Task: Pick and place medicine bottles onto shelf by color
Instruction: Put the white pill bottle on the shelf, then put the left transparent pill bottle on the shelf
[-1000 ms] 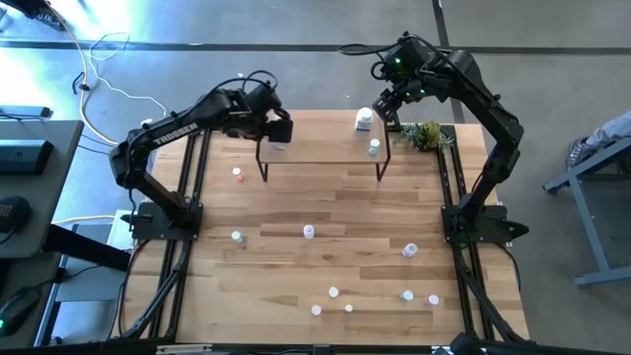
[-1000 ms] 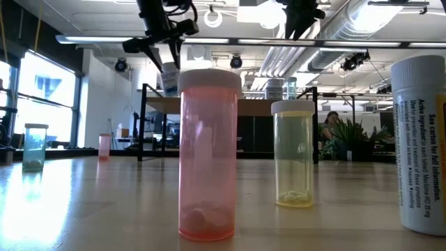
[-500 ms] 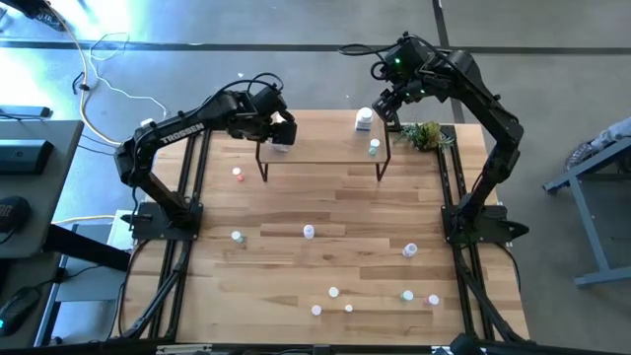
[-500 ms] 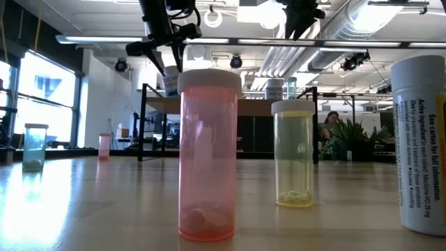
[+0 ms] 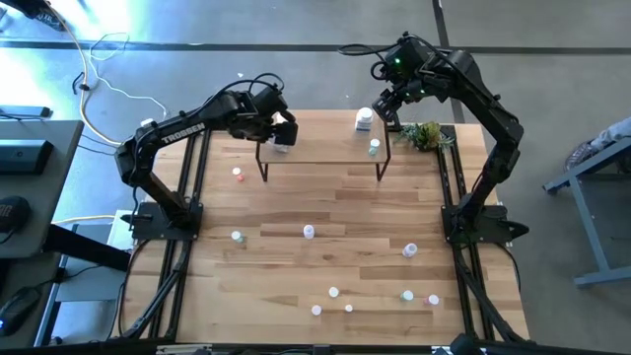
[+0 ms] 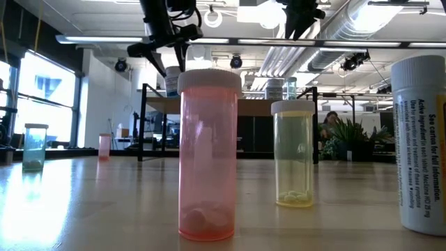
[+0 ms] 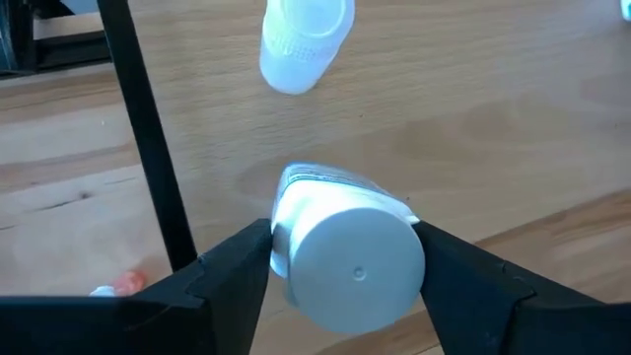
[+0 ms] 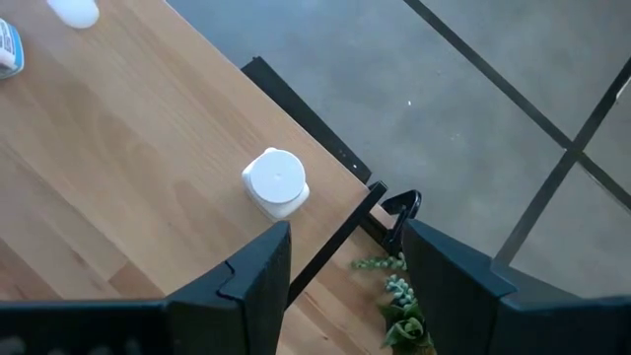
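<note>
The shelf [image 5: 325, 148] is a low light-wood board on black legs at the table's far side. My left gripper [image 7: 345, 266] is over its left end, open, fingers pointing steeply down on either side of a white-capped bottle [image 7: 345, 261] whose base is on the board [image 6: 171, 80]. Another white bottle [image 7: 306, 44] is on the board just beyond it. My right gripper [image 8: 345, 256] hangs open and empty above the shelf's right far corner, over a white bottle [image 8: 274, 182] that stands there. My left gripper has one finger [image 7: 242, 271] on each side of the bottle's white cap [image 7: 296, 247], coming from above at a slant. Whether the fingers touch the cap I cannot tell. The bottle leans a little, its base on the shelf board.
A teal-capped bottle [image 5: 374, 148] stands on the shelf's right end, and a green plant sprig [image 5: 426, 134] lies beside it. Several small bottles are scattered over the near tabletop, among them a pink one [image 6: 208, 153], a yellow one [image 6: 293, 153] and a large white one [image 6: 421, 139].
My left gripper has opened around the white-capped bottle while staying over the shelf's left end. The bottle has sunk a little and come more upright onto the board.
</note>
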Action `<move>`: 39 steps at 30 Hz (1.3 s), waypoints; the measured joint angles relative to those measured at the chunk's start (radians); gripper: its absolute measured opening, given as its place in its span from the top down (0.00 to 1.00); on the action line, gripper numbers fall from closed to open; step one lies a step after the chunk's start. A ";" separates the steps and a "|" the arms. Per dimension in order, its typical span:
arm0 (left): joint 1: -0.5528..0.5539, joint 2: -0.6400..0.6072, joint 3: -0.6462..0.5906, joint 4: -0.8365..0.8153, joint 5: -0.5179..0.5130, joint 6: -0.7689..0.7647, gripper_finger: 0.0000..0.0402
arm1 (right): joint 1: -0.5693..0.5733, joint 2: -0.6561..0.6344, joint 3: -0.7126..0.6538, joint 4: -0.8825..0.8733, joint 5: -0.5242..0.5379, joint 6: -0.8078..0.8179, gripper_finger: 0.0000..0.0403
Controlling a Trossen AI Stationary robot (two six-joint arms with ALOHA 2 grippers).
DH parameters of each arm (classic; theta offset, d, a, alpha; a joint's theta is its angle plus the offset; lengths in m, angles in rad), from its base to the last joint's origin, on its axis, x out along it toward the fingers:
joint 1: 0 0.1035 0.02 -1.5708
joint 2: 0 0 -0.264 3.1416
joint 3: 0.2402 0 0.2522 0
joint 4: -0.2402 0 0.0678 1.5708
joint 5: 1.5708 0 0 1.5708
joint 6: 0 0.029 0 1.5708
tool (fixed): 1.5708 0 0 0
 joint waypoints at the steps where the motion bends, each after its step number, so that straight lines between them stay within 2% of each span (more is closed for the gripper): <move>1: 0.001 0.000 0.000 0.006 0.000 0.000 0.42 | 0.000 0.000 0.000 0.000 0.000 0.002 0.53; 10: 0.039 0.000 0.000 0.033 0.054 0.079 0.42 | 0.000 0.000 0.000 0.000 -0.010 0.021 0.53; 16: 0.050 -0.002 0.004 0.030 0.056 0.119 0.42 | 0.001 0.000 0.000 0.000 -0.070 0.022 0.53; 24: 0.051 -0.003 0.073 0.028 0.051 0.219 0.42 | 0.003 0.000 0.000 0.000 -0.185 0.090 0.53; 30: 0.051 -0.004 0.144 -0.004 0.046 0.371 0.42 | 0.045 0.000 0.000 -0.007 -0.268 0.149 0.53; 33: 0.051 -0.009 0.194 -0.025 0.059 0.472 0.42 | 0.084 0.000 0.000 -0.021 -0.276 0.170 0.53; 39: 0.034 -0.059 0.216 -0.042 0.193 0.667 0.42 | 0.191 0.000 -0.028 -0.024 -0.276 0.238 0.53</move>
